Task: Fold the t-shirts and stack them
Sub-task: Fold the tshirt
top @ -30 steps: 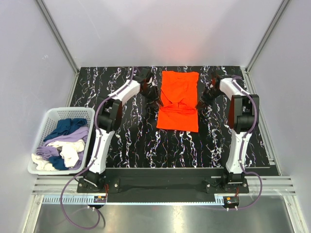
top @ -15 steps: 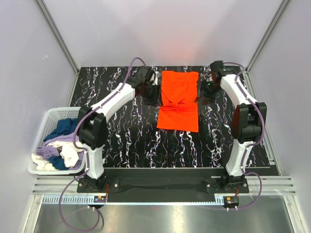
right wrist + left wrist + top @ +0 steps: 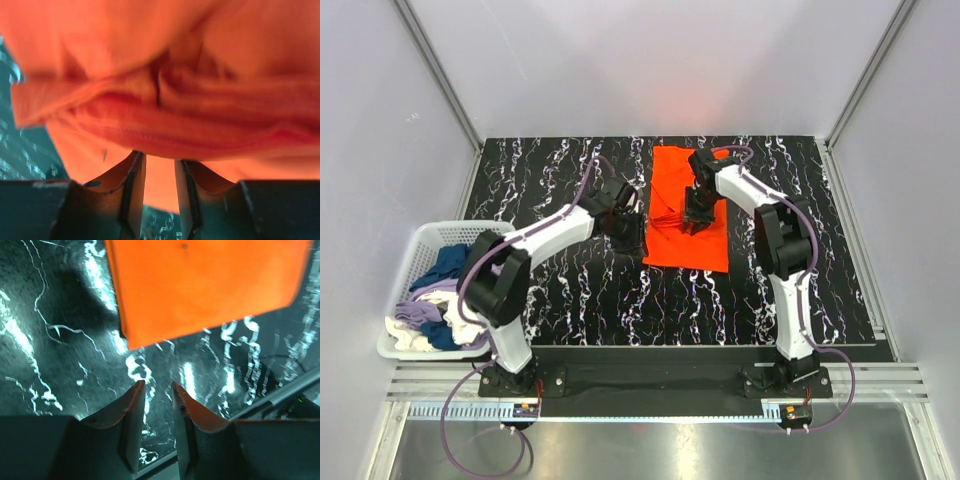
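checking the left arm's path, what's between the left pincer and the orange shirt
Just bare black marbled table, nothing lying on it. The left wrist view shows that stretch between the left pincer and the orange shirt.

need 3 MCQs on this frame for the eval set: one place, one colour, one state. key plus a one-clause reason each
1. Where is the basket?
A. at the left edge of the table
B. at its far right corner
C. at its near right corner

2. What colour is the shirt lying on the table?
A. navy
B. orange
C. cream

3. What is the left gripper doing?
A. clamping a sleeve
B. reaching into the basket
C. holding nothing, jaws slightly apart over bare table

Key:
1 A: the basket sits at the left edge, beside the left arm.
2 B: the one spread shirt is bright orange.
3 C: only marbled table shows between its fingers, with the shirt's corner just ahead.
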Motion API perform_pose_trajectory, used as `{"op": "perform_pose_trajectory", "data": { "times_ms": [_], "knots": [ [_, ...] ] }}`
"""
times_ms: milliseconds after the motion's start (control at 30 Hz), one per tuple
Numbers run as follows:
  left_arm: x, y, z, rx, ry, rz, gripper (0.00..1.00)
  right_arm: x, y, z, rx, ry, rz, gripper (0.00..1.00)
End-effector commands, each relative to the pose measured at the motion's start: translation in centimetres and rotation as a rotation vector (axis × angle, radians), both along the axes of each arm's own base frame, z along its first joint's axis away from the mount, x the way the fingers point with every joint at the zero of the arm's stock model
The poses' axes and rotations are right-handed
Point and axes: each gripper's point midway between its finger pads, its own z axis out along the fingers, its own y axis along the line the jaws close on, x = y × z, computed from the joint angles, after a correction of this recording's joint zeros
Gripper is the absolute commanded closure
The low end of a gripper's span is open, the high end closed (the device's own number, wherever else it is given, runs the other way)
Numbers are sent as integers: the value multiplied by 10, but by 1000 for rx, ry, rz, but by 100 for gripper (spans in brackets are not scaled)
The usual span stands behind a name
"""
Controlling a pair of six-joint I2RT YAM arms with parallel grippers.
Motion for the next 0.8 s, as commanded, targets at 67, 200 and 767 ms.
{"op": "perform_pose_trajectory", "data": {
  "times_ms": [67, 200, 767],
  "knots": [
    [-5, -1, 32, -83, -101, 15, 67, 56, 2, 14, -36, -147, -33, 62],
    [-17, 5, 27, -78, -82, 6, 67, 87, 5, 20, -58, -188, -30, 58],
    [37, -54, 49, -283, -161, -150, 53, 50, -45, 104, -28, -258, 15, 41]
  ]
}}
